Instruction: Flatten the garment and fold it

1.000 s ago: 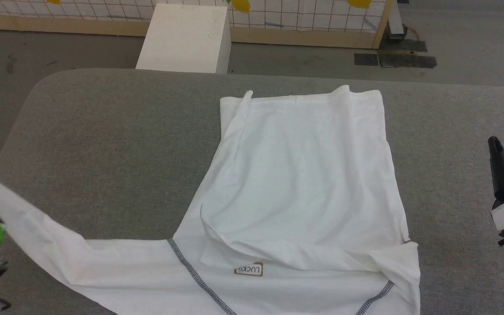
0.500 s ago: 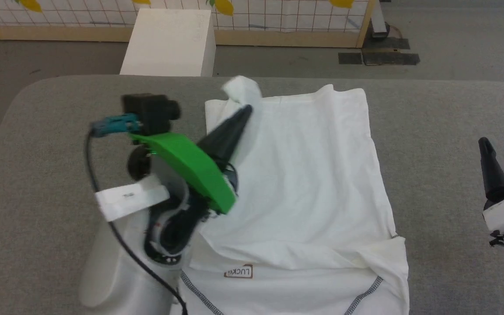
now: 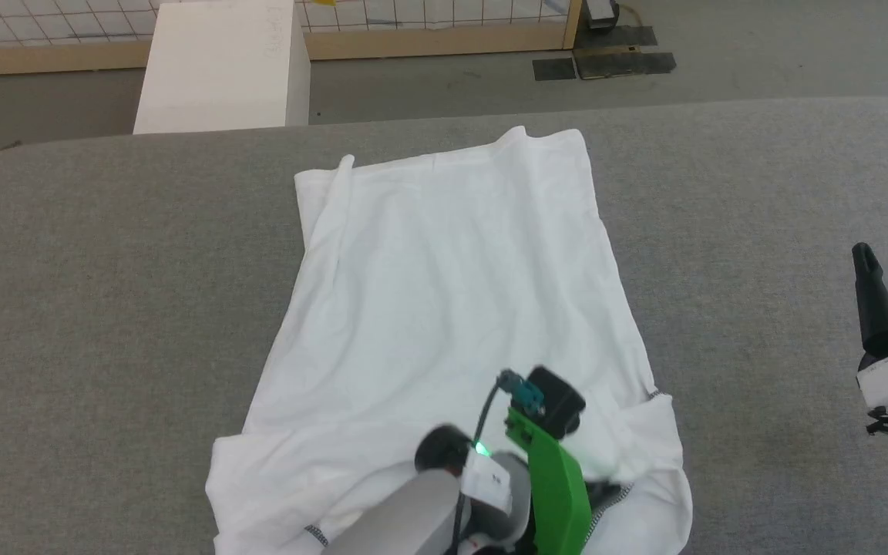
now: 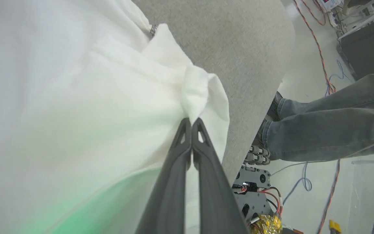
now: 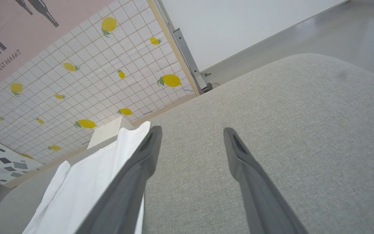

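I'm looking at a wide desk (image 3: 105,254) covered in grey woven fabric, with rounded corners. Beyond its far edge a plain white box (image 3: 220,69) sits on the smooth grey floor (image 3: 760,54). Two dark mats (image 3: 621,63) lie near a wood-framed partition (image 5: 76,84) — white grid squares dotted with yellow lemons. A pink poster (image 5: 11,32) above it reads RESTAURANT, and a bare white wall (image 5: 239,22) runs beside it. Off the desk's near corner, red and blue cables (image 4: 317,48) trail over pale floor — a person's legs in grey jeans (image 4: 330,130) are there too.

Splayed right pincer (image 5: 192,131) near white garment (image 5: 86,182)
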You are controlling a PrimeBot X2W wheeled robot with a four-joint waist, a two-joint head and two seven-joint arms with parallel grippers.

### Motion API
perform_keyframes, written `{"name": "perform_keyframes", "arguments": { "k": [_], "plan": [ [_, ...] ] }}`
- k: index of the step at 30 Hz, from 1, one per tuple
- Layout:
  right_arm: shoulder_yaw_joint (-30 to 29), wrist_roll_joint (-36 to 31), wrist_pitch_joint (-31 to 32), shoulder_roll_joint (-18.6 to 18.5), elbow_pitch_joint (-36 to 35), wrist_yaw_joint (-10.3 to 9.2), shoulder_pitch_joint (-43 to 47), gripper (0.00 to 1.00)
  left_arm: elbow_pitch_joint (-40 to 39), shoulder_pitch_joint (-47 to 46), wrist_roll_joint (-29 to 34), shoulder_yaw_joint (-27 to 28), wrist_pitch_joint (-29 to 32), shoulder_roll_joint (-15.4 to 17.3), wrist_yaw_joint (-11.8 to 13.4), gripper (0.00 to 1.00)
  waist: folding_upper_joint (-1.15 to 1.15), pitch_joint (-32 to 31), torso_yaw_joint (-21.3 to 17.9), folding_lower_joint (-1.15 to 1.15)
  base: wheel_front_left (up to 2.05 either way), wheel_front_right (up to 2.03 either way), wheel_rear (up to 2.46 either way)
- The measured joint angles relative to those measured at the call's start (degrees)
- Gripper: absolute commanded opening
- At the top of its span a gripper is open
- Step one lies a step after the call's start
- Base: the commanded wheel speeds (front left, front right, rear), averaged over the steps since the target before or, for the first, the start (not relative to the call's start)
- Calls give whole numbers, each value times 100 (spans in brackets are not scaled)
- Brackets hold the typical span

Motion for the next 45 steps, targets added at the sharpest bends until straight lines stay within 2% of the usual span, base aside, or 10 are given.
{"name": "perform_keyframes", "arguments": {
  "k": [1,2,8,13,15,20,26,30,36,45],
  "plan": [
    [-13,0,0,0,1,0,1,100,66,27,-89,-92,90,14,0,37,0,-1,4,0,0,0,0],
    [-25,0,0,-1,1,0,1,100,130,58,-189,-180,207,35,0,100,0,-4,17,0,0,0,0],
    [44,-7,14,0,0,0,-1,100,51,28,-751,164,270,74,-1,100,0,-62,140,0,0,0,0],
    [186,-77,120,-1,-19,0,-9,100,-316,-348,-1305,1427,-522,120,114,100,0,-146,246,0,0,0,0],
    [259,-124,180,0,-30,0,-21,100,-374,-556,-1210,1860,-987,300,218,100,0,-176,278,0,0,0,0],
    [463,-219,331,-1,-47,0,-164,100,-120,-623,-490,2763,-2397,1167,553,100,0,-179,327,0,0,0,0],
    [661,-461,706,-1,-55,0,-331,100,64,-229,100,3278,-3831,1647,814,100,0,0,383,0,0,0,0],
    [843,-723,1177,-2,77,0,-805,100,-171,-17,403,3560,-4281,1723,975,100,0,232,422,0,0,0,0],
    [1112,-1508,2095,-7,653,1,-2138,100,-789,51,854,3913,-4358,1734,1007,100,0,720,484,0,0,0,0],
    [1006,-2813,3287,-183,1855,1,-4209,100,-1373,-19,1333,4245,-4372,1340,745,100,0,1639,730,1,0,0,0]
  ]
}}
